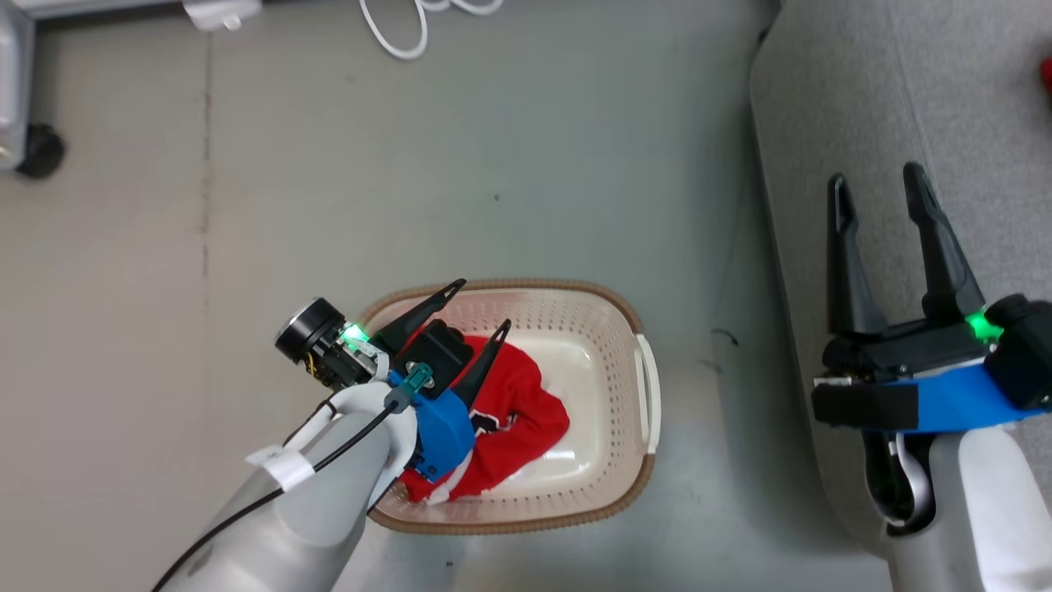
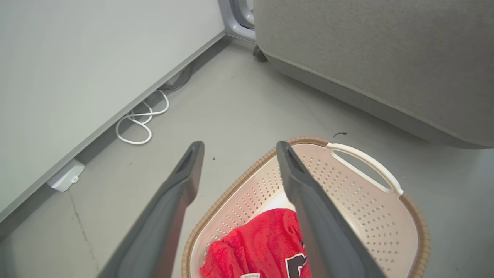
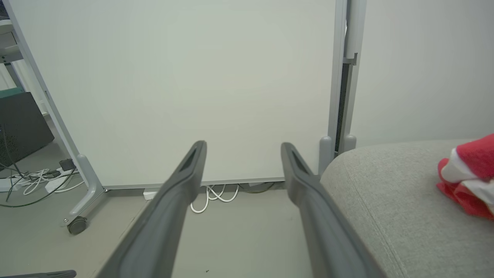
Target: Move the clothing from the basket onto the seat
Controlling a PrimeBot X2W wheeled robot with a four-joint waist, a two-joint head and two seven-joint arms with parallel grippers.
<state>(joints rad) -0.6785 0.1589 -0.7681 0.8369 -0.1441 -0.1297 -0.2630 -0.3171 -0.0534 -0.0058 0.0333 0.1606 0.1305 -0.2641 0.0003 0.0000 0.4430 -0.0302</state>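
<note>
The left gripper (image 1: 479, 304) hung over the basket (image 1: 526, 522), fingers spread and empty. A red shirt (image 1: 518, 403) lay bunched inside at the basket's eight o'clock. At three o'clock, the right gripper (image 1: 875, 179) stood open above the sofa (image 1: 904, 99), where a second shirt (image 3: 467, 177) lay.

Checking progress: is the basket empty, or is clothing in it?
Not empty. One red shirt lies crumpled in the basket; another red garment already lies on the sofa.
</note>
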